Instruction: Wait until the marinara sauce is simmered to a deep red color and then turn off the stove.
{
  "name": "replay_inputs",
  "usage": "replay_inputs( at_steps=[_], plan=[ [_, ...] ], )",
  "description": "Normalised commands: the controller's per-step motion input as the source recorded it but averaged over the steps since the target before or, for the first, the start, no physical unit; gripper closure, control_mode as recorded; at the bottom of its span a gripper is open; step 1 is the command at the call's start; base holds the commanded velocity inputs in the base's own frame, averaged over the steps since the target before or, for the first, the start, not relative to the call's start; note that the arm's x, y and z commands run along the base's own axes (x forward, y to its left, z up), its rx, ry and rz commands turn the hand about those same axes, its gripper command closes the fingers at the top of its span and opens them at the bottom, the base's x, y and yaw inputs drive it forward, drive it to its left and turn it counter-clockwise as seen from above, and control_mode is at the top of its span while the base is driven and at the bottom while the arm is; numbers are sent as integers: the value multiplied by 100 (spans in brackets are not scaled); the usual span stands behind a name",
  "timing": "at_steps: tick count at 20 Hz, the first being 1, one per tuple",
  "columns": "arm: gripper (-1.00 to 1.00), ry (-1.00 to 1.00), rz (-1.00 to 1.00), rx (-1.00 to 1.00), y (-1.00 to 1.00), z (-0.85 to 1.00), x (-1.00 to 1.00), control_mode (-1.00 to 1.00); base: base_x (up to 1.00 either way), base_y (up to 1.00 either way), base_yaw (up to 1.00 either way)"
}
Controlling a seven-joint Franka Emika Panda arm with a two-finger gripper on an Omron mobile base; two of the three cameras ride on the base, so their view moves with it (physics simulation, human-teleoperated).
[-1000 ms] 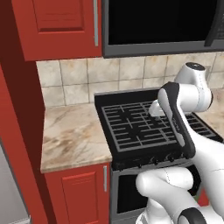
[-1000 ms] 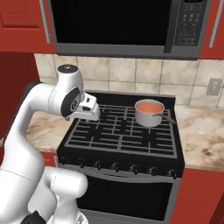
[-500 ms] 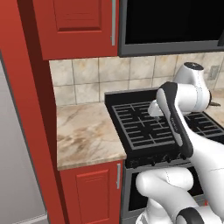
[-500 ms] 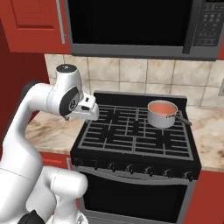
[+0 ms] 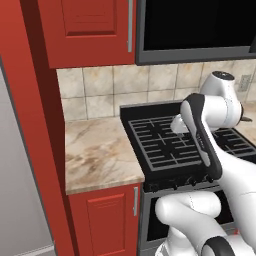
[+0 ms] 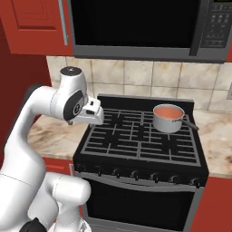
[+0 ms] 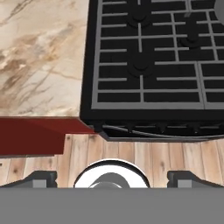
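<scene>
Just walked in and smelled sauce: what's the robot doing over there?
Nothing is being handled yet. A saucepan of orange-red marinara sauce sits on the back right of the stove. The arm's gripper hangs open and empty above the stove's front left corner, clear of the knobs.

We are a glossy white arm built of rounded, tube-like segments, each swelling into a bulbous housing at the joints. Dark grey to black bands mark those joints: one black strip runs along the edge of our forearm in the left base view, and a round dark cap with a small light mark sits on the side of our wrist in the right base view. A flat grey disc tops the wrist housing. Our gripper is a boxy white block. In the hand view its fingertips are small and dark grey.
</scene>
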Motion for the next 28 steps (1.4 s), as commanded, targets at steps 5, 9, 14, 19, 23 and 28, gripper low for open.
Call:
replay_inputs(
  at_steps=[5,9,14,19,23,28],
  plan=[
    [-100,-8,8,2,-80,-16,-4,-100,0,0,0],
    [-100,-9,9,5,-100,-23,-9,-100,0,0,0],
    [-100,-10,8,5,-100,-28,-16,-100,0,0,0],
    [-100,-14,9,2,-93,-36,-24,-100,0,0,0],
    [-100,-15,8,0,-77,-45,-25,-100,0,0,0],
    [-100,-13,2,0,-49,-46,-8,-100,0,0,0]
  ],
)
